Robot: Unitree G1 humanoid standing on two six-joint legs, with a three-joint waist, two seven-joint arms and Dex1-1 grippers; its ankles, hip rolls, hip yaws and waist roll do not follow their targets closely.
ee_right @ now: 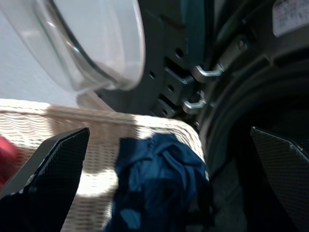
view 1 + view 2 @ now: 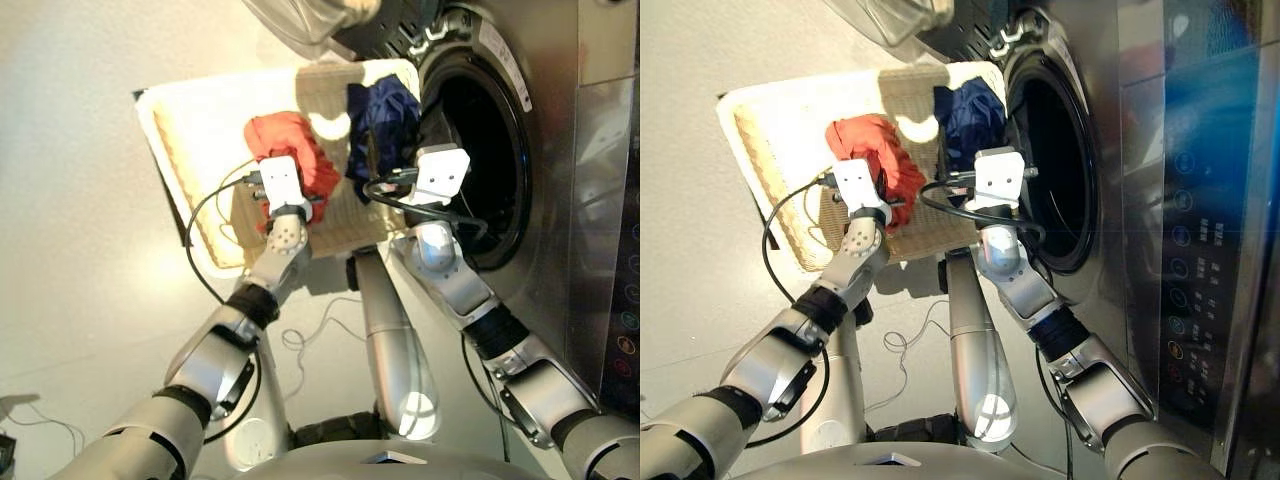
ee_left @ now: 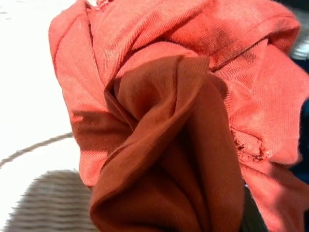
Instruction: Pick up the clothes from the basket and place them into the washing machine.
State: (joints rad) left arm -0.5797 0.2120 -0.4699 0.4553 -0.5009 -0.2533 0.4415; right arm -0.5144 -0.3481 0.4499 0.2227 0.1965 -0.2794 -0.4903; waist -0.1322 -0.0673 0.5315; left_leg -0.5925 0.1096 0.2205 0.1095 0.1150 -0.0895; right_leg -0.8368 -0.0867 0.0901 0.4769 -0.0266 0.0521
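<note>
Currently left gripper (image 2: 283, 196) buried in coral-red garment (image 2: 291, 145), centre frame, jaw state indeterminable; right gripper (image 1: 164, 140) spread, empty. Risk: weak pinch, garment dropping.

washing machine (image 2: 1200, 150) label and panel markings, nothing legible

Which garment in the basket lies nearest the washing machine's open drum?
The navy blue garment, at the basket corner beside the drum mouth; the coral-red one lies farther away.
</note>
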